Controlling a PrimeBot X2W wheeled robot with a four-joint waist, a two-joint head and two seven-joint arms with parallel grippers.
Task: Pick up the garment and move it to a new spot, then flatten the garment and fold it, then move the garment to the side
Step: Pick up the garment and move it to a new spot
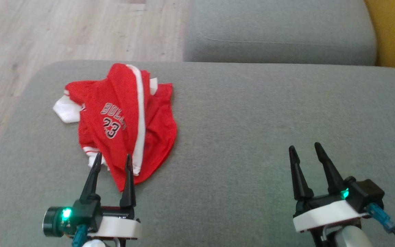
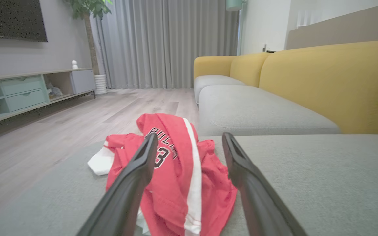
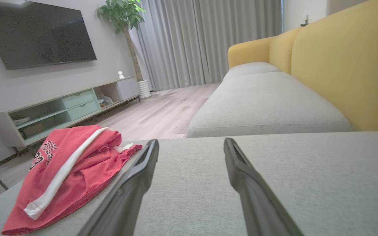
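At the lower left of the head view, the left gripper (image 1: 113, 156) holds its two long dark fingers apart and empty. Their tips overlap the near edge of the crumpled red basketball jersey with white trim (image 1: 125, 123), which lies left of centre on the grey fabric sofa cushion (image 1: 238, 130). At the lower right, the right gripper (image 1: 304, 147) is also spread and empty, well apart from the jersey.

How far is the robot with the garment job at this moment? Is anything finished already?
Done: nothing visible yet; the red garment lies crumpled on the grey cushion. In hand: the left tool, open, points at the garment's near edge without gripping it; the right tool is open over bare cushion. Left: picking up, moving, flattening, folding, setting aside.
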